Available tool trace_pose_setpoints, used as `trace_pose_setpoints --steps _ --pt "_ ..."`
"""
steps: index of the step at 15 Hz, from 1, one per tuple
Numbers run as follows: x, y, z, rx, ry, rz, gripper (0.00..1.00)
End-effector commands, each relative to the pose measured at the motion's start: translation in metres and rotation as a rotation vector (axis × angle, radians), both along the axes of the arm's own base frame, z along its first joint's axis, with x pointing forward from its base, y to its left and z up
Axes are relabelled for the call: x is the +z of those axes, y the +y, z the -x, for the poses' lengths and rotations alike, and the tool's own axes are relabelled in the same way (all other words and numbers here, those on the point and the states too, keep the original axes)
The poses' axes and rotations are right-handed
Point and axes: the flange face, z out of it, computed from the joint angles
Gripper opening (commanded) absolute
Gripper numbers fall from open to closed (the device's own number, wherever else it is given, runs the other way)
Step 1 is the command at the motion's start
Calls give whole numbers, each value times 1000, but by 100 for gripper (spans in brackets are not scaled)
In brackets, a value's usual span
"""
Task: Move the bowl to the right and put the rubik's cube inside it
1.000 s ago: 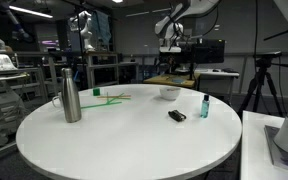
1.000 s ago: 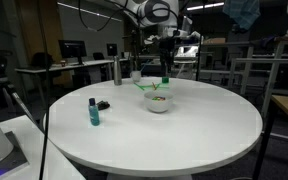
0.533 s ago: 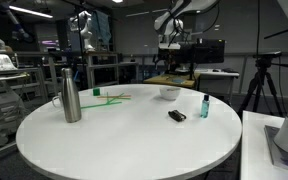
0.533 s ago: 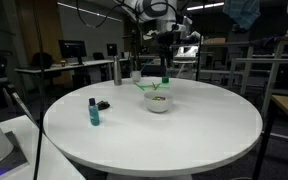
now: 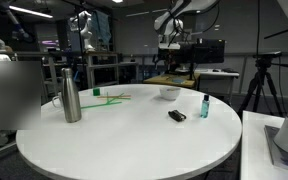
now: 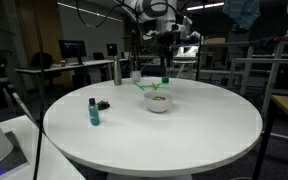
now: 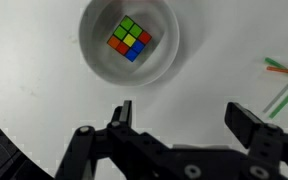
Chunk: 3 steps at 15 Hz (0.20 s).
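White and shallow, the bowl sits at 11 o'clock in the wrist view with the rubik's cube lying inside it, green, yellow, red and blue squares facing up. The claw hangs above the bowl with its jaws spread wide and nothing between them. Its two dark fingers stand on the 6 o'clock side of the rim and touch neither bowl nor cube. Judged from this, the placing step looks finished: the cube is in the bowl and has been let go. Whether the bowl now stands far enough to the right cannot be told from these pictures. The next move seems to call only for a straight lift away, with the fingers kept off the rim so the bowl is not nudged. In an exterior view the bowl rests near the 1 o'clock edge of the round white bench. A steel bottle stands at 9 o'clock, green sticks lie at 11, and a flat black object sits just beside a small teal bottle toward 3. Beyond the bench is a dim lab of monitors, tables, a tripod and other robot arms.
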Motion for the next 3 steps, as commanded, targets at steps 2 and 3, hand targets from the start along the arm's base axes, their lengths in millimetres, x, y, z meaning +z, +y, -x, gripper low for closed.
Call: trace_pose_setpoints --steps 2,3 --pt "1 -1 0 0 1 -1 100" --pt "1 -1 0 0 1 -1 100"
